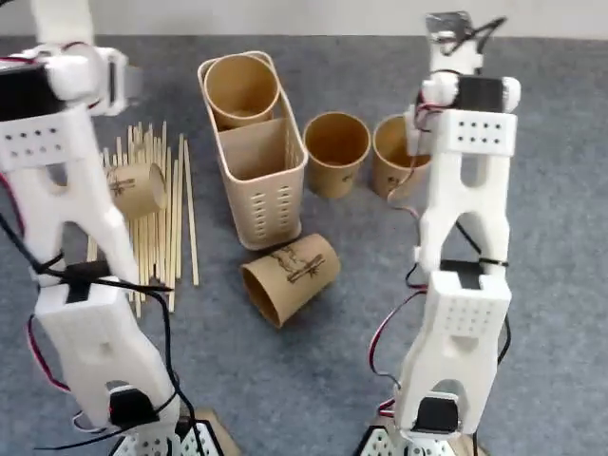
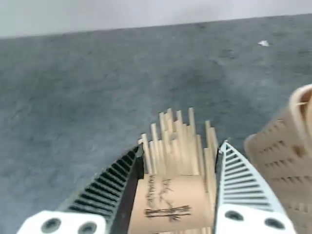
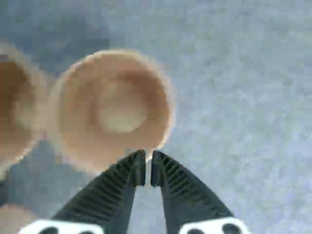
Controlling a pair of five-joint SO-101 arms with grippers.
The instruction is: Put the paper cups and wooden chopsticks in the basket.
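Observation:
My left gripper (image 2: 181,147) is part open, well above a paper cup (image 2: 170,200) lying on its side. This cup (image 1: 138,187) rests on the wooden chopsticks (image 1: 161,214), which lie spread left of the basket (image 1: 269,204). Another cup (image 1: 240,87) stands in the basket's far compartment. Two upright cups (image 1: 335,152) (image 1: 397,155) stand right of the basket, and one cup (image 1: 290,277) lies on its side in front of it. My right gripper (image 3: 145,165) is shut, its tips over the near rim of an upright cup (image 3: 112,107); I cannot tell if they touch.
Grey carpet covers the table. The basket's perforated wall (image 2: 287,146) stands to the right of my left gripper. Both arm bases sit at the front edge, with open carpet between them in front of the toppled cup.

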